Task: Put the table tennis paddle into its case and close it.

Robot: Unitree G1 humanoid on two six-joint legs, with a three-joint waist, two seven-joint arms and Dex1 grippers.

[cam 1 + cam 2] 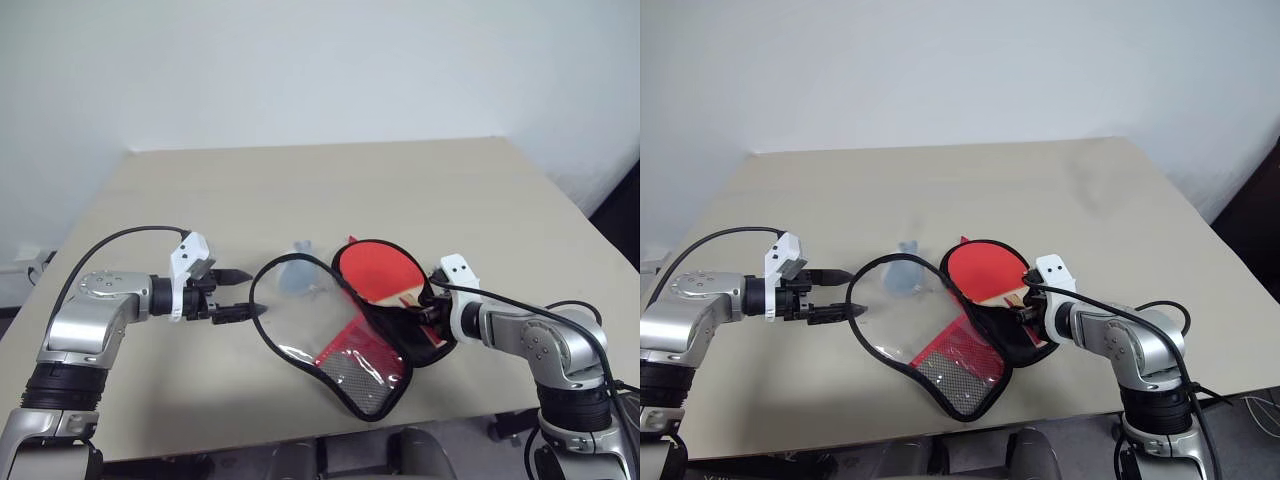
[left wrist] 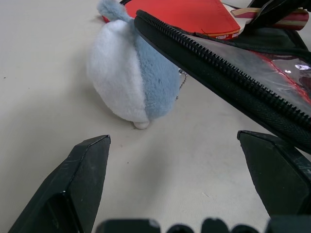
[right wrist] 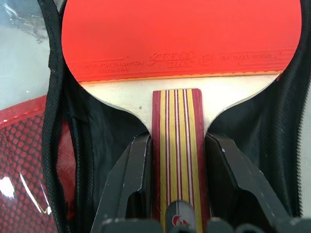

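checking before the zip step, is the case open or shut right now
Open. The case has its clear flap folded open, its outer edge raised off the table, and the paddle lies on the black half, its red face uncovered.

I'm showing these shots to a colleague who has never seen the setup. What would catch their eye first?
The bright red table tennis paddle near the middle of the table, lying on the black half of the opened case, with the right gripper shut on its striped handle. Next, the fluffy blue-and-white ball beside the case's zip edge, with the left gripper open just to its left.
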